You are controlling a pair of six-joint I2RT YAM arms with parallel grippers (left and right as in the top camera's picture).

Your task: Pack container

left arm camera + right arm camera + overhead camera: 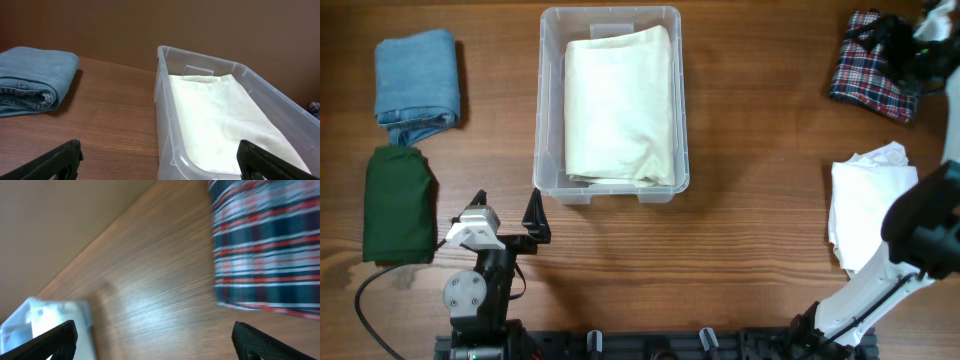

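- Brown wooden table (750,250), wood-grained, fills every view, with folded laundry spread around it.
- My clear rectangular plastic container (610,10) sits at the far centre and already holds a folded cream cloth (620,105) lying flat.
- My right gripper (155,342) hangs with its jaws spread wide and empty over the red-and-navy plaid folded cloth (870,80) at the far right.
- I take the step in hand to be grasping that plaid piece.
- To do it well I would drop onto a folded edge, pinch through all the layers, lift clear of the thick rim, then lay it square on the cream cloth.
- From this gripper the container is well apart, to the left.
- My left gripper (507,210) is released too, holding nothing, at the near left.
- The container's near left corner lies just beyond it.
- A blue denim fold (417,75), a dark green fold (398,205) and a crumpled white cloth (865,205) wait outside.
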